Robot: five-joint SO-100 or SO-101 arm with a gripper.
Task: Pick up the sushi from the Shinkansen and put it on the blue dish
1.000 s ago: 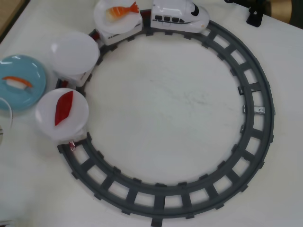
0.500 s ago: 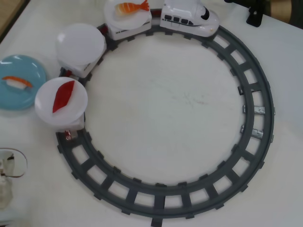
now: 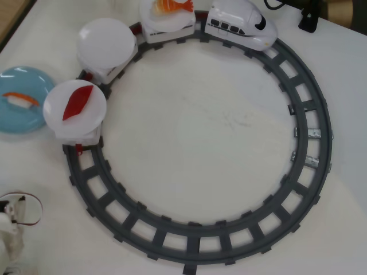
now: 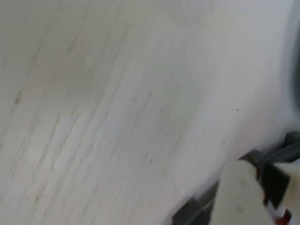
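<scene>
In the overhead view the salmon sushi (image 3: 20,101) lies on the blue dish (image 3: 26,77) at the left edge of the table. The white Shinkansen (image 3: 241,24) stands at the top of the round track. It pulls a car with an orange shrimp piece (image 3: 169,7), a car with an empty white plate (image 3: 106,41) and a car with a dark red piece (image 3: 76,101). Only a white part of my arm (image 3: 8,232) with a red wire shows at the bottom left corner. My gripper's fingers show at the bottom right of the wrist view. The wrist view is blurred and shows mostly bare table.
The grey ring track (image 3: 195,229) fills most of the white table. A bit of dark track (image 4: 187,215) and my gripper's blurred white fingers (image 4: 239,192) sit at the wrist view's bottom right. A black object (image 3: 309,20) stands at the top right.
</scene>
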